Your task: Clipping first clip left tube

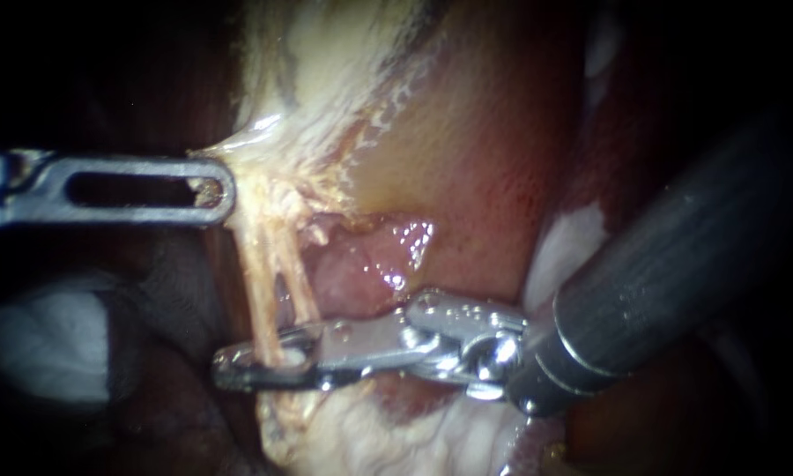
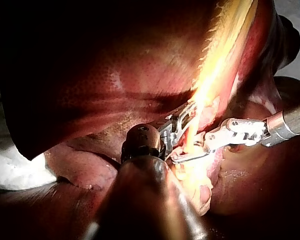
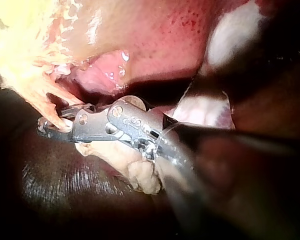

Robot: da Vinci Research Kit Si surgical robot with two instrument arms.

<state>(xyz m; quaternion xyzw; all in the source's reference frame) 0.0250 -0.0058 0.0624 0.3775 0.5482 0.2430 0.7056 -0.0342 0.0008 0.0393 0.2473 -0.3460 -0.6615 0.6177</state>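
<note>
Two thin pale tubes run down from the yellowish gallbladder [image 1: 326,62]: the left tube [image 1: 257,282] and the right tube [image 1: 298,282]. My right instrument [image 1: 242,366] comes in from the right on a dark shaft, and its long jaws are open around the left tube low down, one jaw on each side. In the right wrist view, those jaws [image 3: 52,129] stand apart around the pale tube. My left instrument [image 1: 220,192], which has a slotted jaw, is shut on the pale tissue at the top of the tubes and holds it taut to the left. Its jaws [image 2: 182,122] show in the left wrist view, just above the right instrument [image 2: 185,156].
Red-brown liver [image 1: 476,150] lies behind and right of the tubes, with a wet pink pocket [image 1: 370,264] between them. White gauze [image 1: 44,344] sits at the lower left. Pale fatty tissue [image 1: 388,432] spreads under the right instrument's jaws.
</note>
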